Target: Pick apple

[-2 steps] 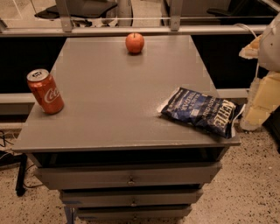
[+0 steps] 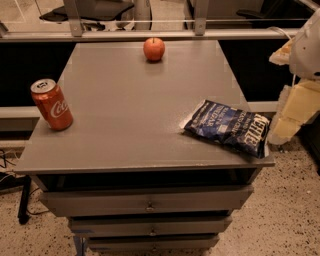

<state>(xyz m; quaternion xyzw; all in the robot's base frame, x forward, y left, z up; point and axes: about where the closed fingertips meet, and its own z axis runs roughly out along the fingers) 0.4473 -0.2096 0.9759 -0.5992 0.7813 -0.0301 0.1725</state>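
Apple (image 2: 154, 49) upright, stem up, claw (image 2: 290, 119) far right

office | desk chair (image 2: 90, 11), grey drawer cabinet (image 2: 150, 202) | pincer (image 2: 292, 112) at right edge

On the cabinet (image 2: 130, 125), one apple (image 2: 154, 49), one soda can (image 2: 51, 104) and one chip bag (image 2: 227, 127) are counted, with three drawers (image 2: 145, 200) beneath its top; one gripper (image 2: 289, 119) is seen beside the cabinet's right edge.
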